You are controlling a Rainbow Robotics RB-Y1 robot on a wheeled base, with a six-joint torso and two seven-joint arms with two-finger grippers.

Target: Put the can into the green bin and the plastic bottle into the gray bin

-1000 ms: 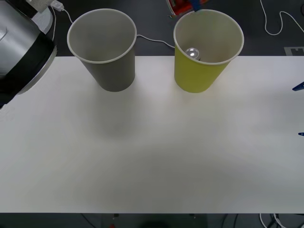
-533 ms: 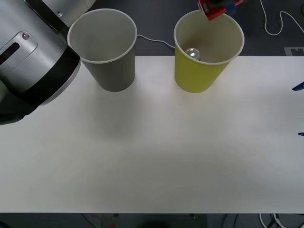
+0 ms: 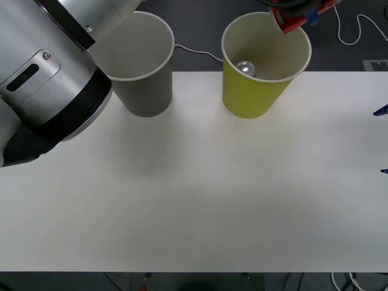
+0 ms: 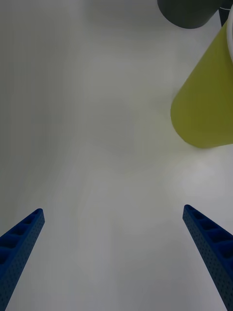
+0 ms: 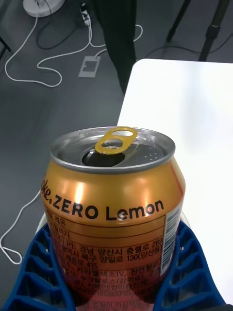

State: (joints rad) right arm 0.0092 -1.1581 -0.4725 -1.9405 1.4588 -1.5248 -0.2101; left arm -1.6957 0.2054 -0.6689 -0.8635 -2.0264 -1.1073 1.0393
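The white table (image 3: 200, 200) spans most of the front view, its near and middle area bare, with dark floor and a white cable beyond its far edge. At the upper left the gray bin (image 3: 145, 91) stands partly behind the left arm's silver casing. Right of it, apart, the green bin (image 3: 257, 85) holds a silver-topped can (image 3: 245, 67) on its white floor. The left hand (image 3: 300, 13) hovers at the green bin's far rim, at the frame's top edge — clamped on another can (image 5: 114, 214), orange-gold with an opened tab. The right hand (image 4: 116, 257) hangs spread over bare table at the right edge.
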